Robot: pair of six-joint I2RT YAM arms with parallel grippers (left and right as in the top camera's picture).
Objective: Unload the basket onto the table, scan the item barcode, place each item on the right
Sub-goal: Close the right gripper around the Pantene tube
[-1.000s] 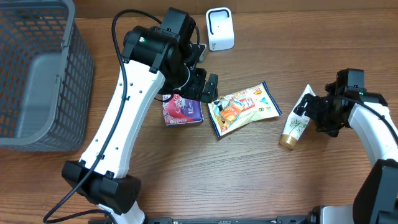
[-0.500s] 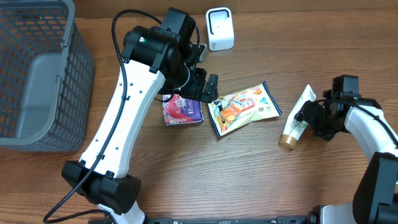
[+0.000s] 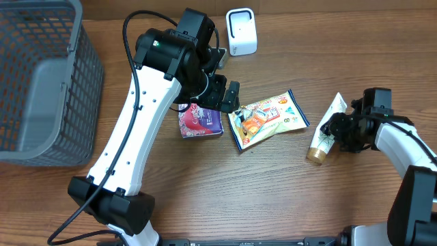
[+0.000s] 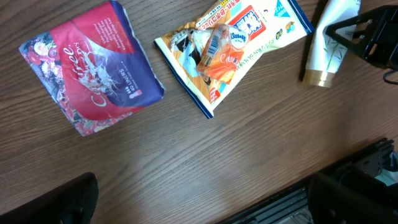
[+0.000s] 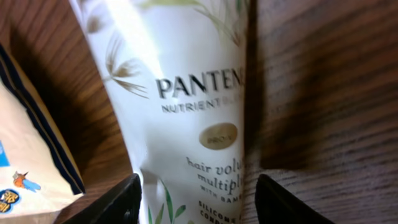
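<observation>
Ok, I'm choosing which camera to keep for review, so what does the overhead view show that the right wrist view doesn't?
Only the overhead view shows the grey basket, the white device, the red and purple pack, the left gripper and the whole snack bag. Only the right wrist view shows the Pantene lettering on the tube. Both show the tube, the right gripper with a finger on either side of it, part of the snack bag and the wooden table.
</observation>
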